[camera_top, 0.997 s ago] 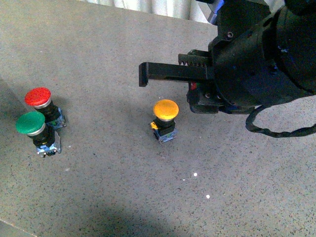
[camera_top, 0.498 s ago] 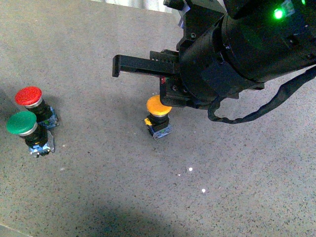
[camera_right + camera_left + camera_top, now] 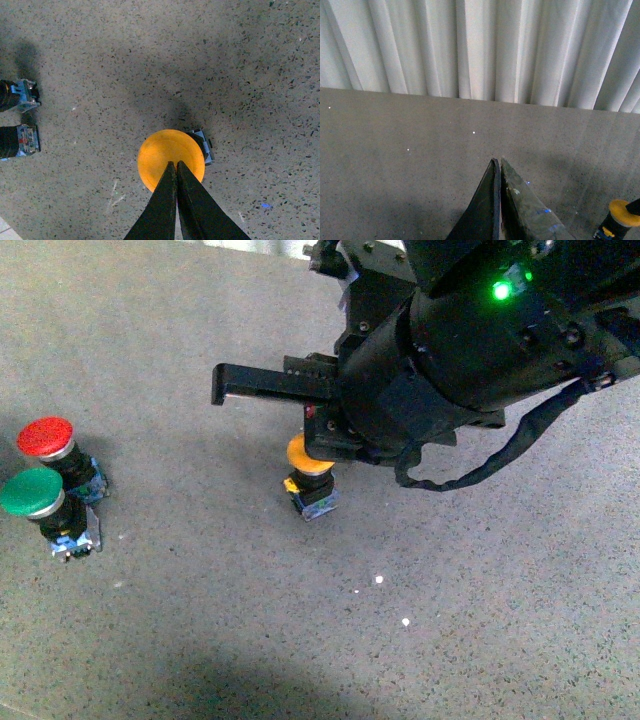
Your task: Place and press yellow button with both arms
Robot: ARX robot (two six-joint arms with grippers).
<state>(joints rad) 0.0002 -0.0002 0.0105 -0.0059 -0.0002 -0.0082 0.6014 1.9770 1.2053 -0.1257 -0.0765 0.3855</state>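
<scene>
**A:** Orange-yellow cap: where is the yellow button?

**B:** Mid-worktop, upright, with the red button and green button at its 9 o'clock. The right hand, pinched shut and empty, hangs over the cap, centred. Press straight down. The left hand is shut too, and empty.

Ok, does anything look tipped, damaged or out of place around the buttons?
Nothing stands out. The yellow button sits upright on the table, with the shut right end effector lined up over its cap. The red button and green button stand side by side, apart from it.
</scene>
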